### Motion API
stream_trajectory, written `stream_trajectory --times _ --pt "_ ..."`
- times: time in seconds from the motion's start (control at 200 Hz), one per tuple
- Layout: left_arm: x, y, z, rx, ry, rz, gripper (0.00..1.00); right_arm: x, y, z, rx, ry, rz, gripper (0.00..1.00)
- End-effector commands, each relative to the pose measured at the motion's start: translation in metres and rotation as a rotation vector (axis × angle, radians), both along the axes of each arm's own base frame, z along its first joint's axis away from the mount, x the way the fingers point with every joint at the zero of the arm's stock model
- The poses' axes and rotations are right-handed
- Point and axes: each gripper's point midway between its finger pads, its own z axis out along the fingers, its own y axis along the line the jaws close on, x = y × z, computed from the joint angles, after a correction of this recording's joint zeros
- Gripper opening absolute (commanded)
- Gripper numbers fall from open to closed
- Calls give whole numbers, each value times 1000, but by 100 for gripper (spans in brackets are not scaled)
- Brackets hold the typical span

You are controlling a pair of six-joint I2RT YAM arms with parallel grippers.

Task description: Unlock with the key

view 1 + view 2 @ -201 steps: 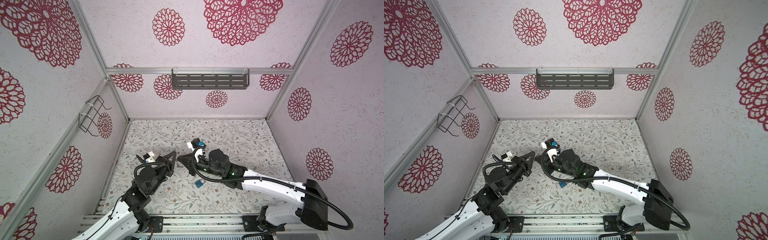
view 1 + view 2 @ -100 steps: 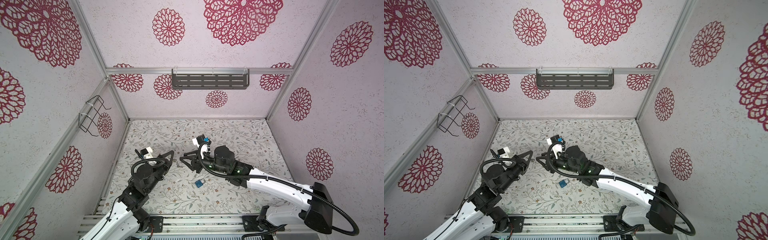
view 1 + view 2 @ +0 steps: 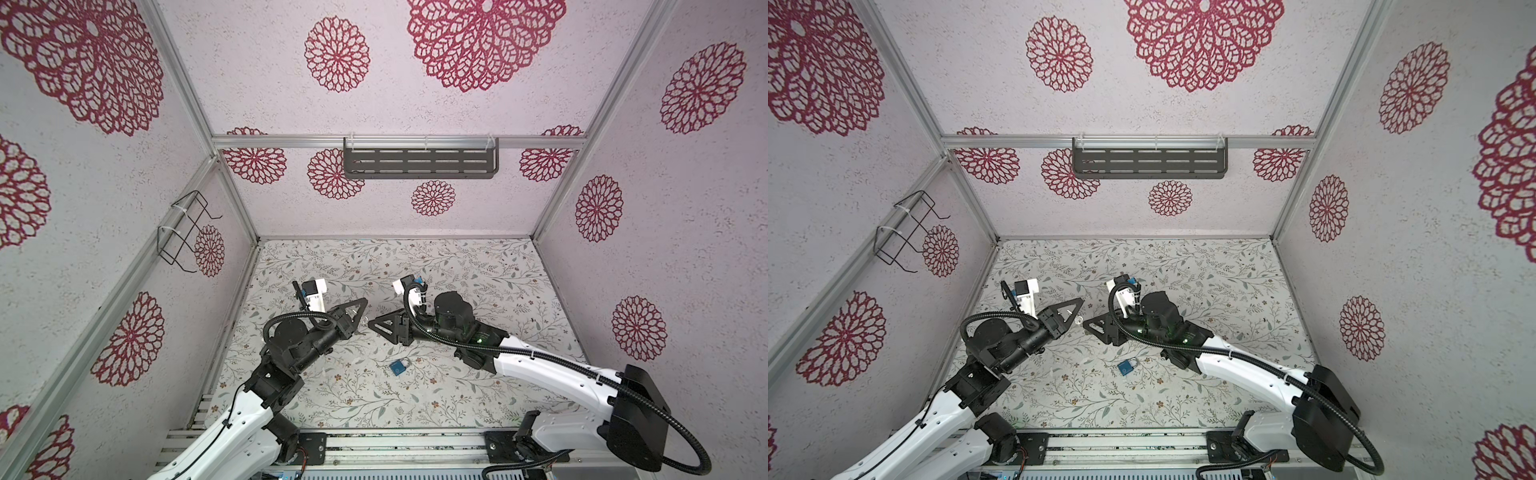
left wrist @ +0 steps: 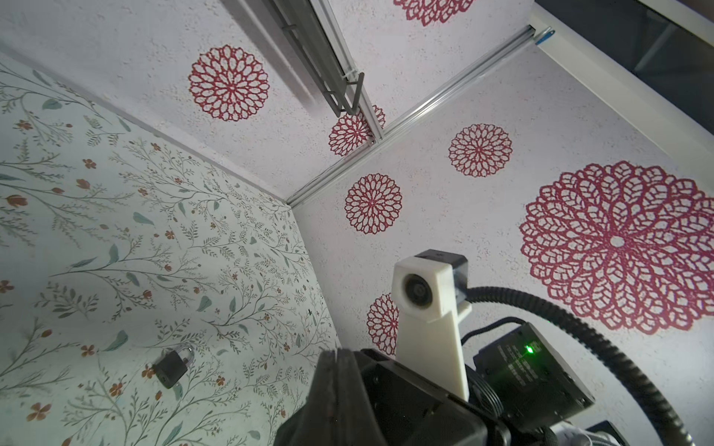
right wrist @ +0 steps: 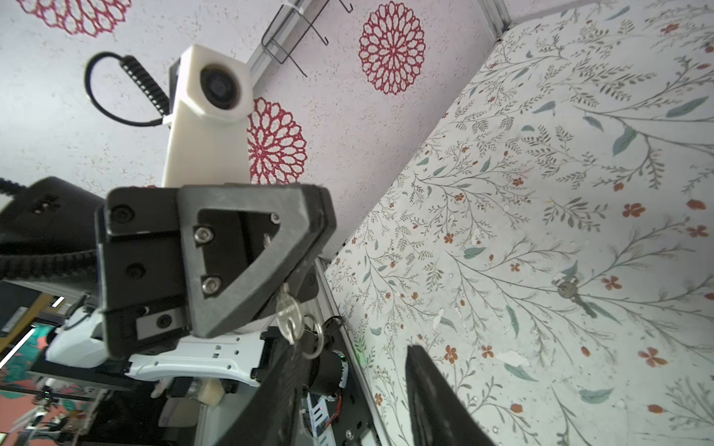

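My left gripper (image 3: pixel 360 306) is shut on a silver key (image 5: pixel 288 316); the key and its ring hang from the edge of the closed fingers (image 4: pixel 336 359). In both top views the key (image 3: pixel 1078 320) shows as a small pale spot between the two grippers. My right gripper (image 3: pixel 372 323) faces the left one from a short way off. It is open with nothing between its fingers (image 5: pixel 425 386). The blue padlock (image 3: pixel 399 368) lies flat on the floral table (image 3: pixel 457 270), nearer the front than both grippers, with its shackle closed (image 4: pixel 172 367).
A second key (image 5: pixel 572 293) lies on the table in the right wrist view. A dark slotted shelf (image 3: pixel 419 163) hangs on the back wall and a wire rack (image 3: pixel 187 232) on the left wall. The walls close in the table on three sides.
My right gripper has opened and drawn back to the right, away from the left one. The left gripper stays shut on the key and has swung slightly back.
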Motion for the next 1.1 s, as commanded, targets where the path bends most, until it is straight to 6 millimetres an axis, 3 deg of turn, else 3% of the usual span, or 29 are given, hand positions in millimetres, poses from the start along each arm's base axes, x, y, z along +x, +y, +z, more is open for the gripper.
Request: stream_trajectory --times 0.0,0.505,1.091 --pt "-4 -6 18 10 -106 -49 0 -9 -1 40 149 -22 63 45" --pt "0 -13 20 20 -126 -74 0 -9 1 45 192 -22 100 39" --pt "1 -16 24 -2 -133 -87 0 -4 3 31 183 1 106 27"
